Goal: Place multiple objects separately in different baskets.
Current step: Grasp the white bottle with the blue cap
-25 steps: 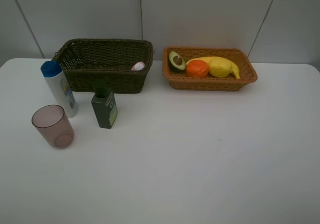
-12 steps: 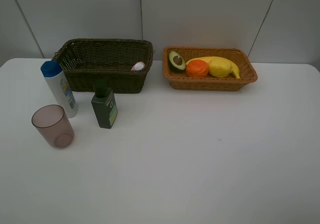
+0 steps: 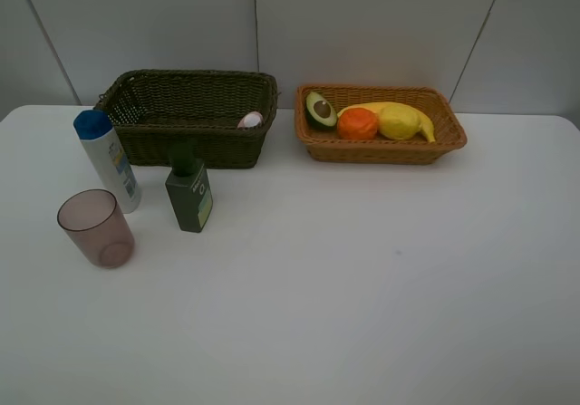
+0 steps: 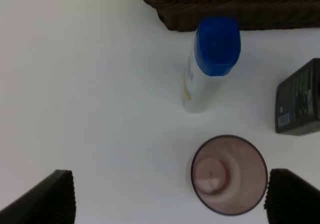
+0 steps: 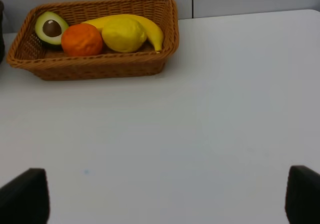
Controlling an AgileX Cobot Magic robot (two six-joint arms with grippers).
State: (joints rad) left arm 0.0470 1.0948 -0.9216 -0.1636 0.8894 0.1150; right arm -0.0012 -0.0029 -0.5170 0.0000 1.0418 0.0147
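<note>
Here, a translucent mauve cup [image 3: 95,228], white blue-capped bottle [image 3: 107,160] and dark green square bottle [image 3: 188,197] stand before the dark olive-brown wicker basket [image 3: 195,142] holding a pink white-capped bottle [image 3: 250,120]. The orange-tan wicker basket [image 3: 381,149] holds avocado half [image 3: 320,110], orange [image 3: 357,123], yellow lemon [image 3: 397,121], banana [image 3: 423,125]. The left end effector [image 4: 170,201] and right end effector [image 5: 162,196] gape empty.

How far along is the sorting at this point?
Done: avocado half, orange, lemon and banana lie in the tan basket; a pink bottle sits in the dark basket. In hand: nothing; the left claw, off to the left of the mauve cup, and the right claw are open and empty. Left: the cup, blue-capped bottle and green bottle stand on the table.
</note>
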